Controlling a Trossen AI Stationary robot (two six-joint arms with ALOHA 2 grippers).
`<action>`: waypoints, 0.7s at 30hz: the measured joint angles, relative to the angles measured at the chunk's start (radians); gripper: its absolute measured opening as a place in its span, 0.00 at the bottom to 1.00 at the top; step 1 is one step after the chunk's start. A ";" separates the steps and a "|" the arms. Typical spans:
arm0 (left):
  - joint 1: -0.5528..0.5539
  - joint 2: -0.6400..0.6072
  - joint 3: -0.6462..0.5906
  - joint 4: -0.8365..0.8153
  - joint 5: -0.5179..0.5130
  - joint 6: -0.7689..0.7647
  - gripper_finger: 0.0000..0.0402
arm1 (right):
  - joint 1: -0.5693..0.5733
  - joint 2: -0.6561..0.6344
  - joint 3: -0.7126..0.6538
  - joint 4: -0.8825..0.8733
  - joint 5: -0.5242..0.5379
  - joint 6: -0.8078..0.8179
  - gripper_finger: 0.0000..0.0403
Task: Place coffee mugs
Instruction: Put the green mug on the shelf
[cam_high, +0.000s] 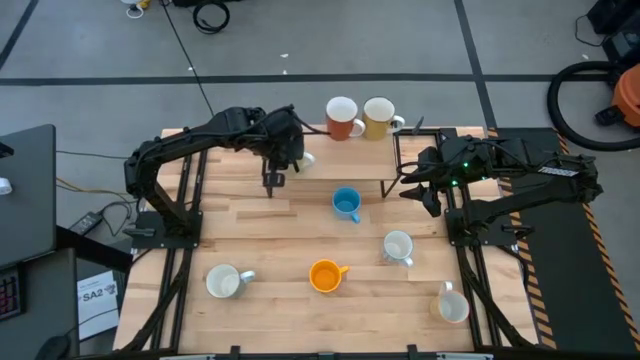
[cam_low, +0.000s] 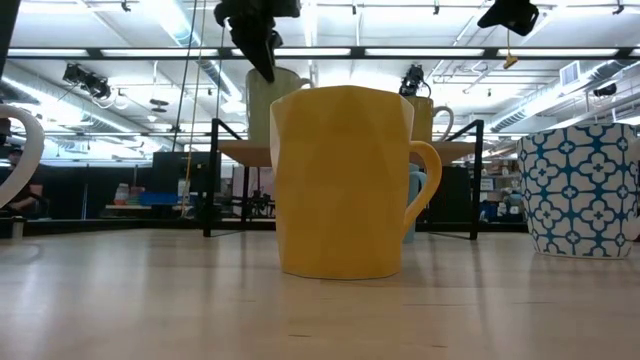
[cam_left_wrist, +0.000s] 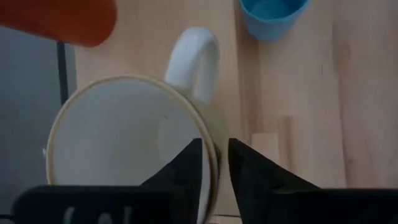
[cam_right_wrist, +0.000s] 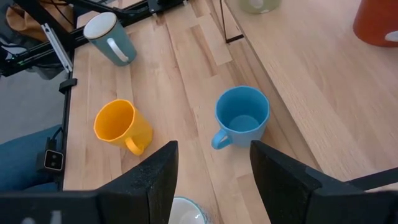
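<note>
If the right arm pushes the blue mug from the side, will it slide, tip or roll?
The blue mug stands upright on bare wood, so it would probably slide rather than roll. It looks squat, so tipping seems unlikely unless pushed near the rim. Its handle may make it turn as it slides.
</note>
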 joint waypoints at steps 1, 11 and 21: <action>0.000 0.000 0.000 0.008 0.000 0.000 0.24 | 0.000 0.000 0.000 0.000 0.000 0.000 0.51; -0.025 -0.003 0.000 0.104 -0.020 0.000 0.39 | 0.000 0.000 0.000 0.000 0.000 0.000 0.51; -0.104 -0.004 0.107 0.101 -0.084 -0.058 0.38 | 0.000 0.000 0.000 0.000 0.000 0.000 0.51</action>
